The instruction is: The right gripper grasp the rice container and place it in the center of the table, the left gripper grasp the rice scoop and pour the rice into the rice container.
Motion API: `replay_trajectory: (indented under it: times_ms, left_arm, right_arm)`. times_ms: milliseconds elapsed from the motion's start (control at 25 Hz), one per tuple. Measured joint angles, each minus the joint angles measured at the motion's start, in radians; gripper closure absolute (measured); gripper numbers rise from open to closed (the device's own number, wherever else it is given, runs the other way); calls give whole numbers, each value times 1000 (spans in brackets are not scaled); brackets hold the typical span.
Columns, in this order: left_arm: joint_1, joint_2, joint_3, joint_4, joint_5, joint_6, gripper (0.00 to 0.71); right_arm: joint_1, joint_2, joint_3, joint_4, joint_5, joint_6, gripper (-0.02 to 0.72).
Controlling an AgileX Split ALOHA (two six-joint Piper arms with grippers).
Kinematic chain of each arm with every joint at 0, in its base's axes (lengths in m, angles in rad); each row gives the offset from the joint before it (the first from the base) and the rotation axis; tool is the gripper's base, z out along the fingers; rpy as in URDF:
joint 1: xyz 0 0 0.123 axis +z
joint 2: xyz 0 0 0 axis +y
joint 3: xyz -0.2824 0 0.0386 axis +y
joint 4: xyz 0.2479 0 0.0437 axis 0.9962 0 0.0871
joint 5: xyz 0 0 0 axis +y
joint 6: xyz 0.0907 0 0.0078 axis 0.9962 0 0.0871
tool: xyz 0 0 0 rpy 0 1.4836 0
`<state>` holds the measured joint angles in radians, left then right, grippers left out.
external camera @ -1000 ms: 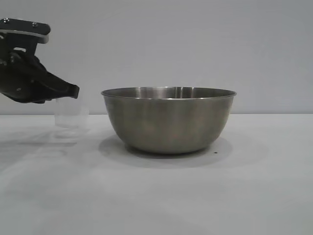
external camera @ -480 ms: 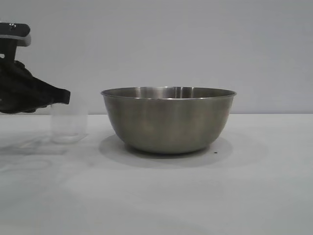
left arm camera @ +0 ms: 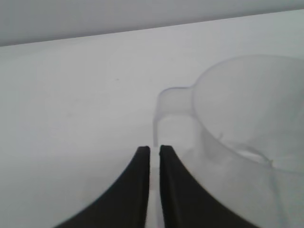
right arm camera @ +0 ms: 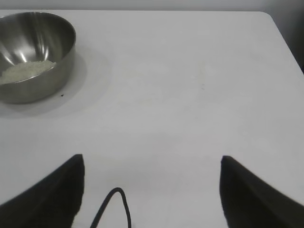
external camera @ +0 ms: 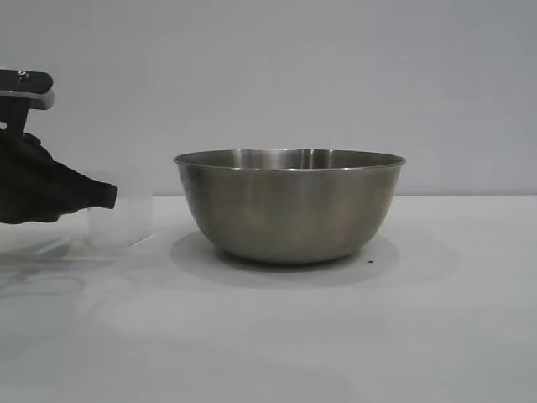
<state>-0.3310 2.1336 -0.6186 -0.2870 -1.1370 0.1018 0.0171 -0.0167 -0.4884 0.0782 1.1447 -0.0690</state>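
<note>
At the far left we see the left gripper (external camera: 107, 196), black, its jaws only a thin slit apart in the wrist view, with the handle of the rice scoop (external camera: 123, 217) between them. The scoop is a small, translucent whitish cup standing upright on the desk (external camera: 277, 336). To its right, near the middle, sits the rice container (external camera: 289, 205), a round brushed-steel bowl with a thin rim; a low heap of off-white rice (right arm camera: 26, 70) lies inside. The right gripper (right arm camera: 151, 190) hangs well apart, jaws spread wide, holding nothing.
</note>
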Motion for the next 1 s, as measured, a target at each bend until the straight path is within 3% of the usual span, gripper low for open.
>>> replay_trajectory:
  times_ms: [120,160,680,800,1000]
  left_arm:
    - [0,-51,47,12,0,0,371]
    - [0,-67,65,14,0,0,331]
    - [0,-336,242,36,5,0,346]
    - [0,-418,253,85,87,0,346]
    - [0,-573,255,122,338,0,346]
  right_arm:
    - [0,0,0,0,0,0,174]
    - [0,0,0,0,0,0,174]
    - [0,0,0,0,0,0,174]
    - [0,0,0,0,0,0,174]
    - [0,0,0,0,0,0,174]
